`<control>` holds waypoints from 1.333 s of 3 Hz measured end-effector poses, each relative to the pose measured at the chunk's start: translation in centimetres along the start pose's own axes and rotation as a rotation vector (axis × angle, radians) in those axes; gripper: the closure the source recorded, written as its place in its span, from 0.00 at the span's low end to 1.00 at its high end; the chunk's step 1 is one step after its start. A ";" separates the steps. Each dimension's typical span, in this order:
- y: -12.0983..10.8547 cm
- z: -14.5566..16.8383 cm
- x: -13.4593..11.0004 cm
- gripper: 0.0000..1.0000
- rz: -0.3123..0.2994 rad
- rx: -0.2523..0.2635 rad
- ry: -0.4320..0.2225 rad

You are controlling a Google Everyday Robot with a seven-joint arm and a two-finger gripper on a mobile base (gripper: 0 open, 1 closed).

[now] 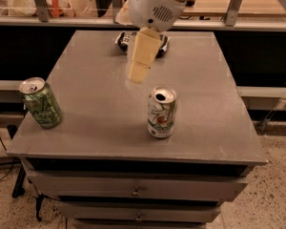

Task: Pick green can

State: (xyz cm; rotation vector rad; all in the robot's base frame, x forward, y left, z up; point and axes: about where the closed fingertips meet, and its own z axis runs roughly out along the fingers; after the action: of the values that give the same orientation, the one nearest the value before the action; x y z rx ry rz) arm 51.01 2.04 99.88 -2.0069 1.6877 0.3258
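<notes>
- Grey worktop (pixel 90 75); green can (pixel 40 104) stands at its near-left corner.
- Gripper (pixel 138 71) hovers over the middle, well apart from it; jaws open.
- Best swing left, avoiding the white can (pixel 161 113).

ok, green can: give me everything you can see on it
The green can is a drink can, metal by its look, with an all-green body, dark scrawled lettering and a silver top with a pull tab. It stands on its base near the front left corner of the table and looks slightly tilted in this view. Only the table touches it. The gripper hangs above the table's middle, clearly apart from the can.
</notes>
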 end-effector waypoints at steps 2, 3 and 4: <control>-2.9 6.2 -3.8 0.00 -0.074 -0.076 -0.085; -3.2 8.8 -4.3 0.00 -0.069 -0.093 -0.090; -2.8 11.7 -4.5 0.00 -0.066 -0.131 -0.126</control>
State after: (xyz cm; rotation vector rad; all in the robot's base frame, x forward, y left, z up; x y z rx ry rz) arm 54.29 12.21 92.69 -2.0832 1.5557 0.5403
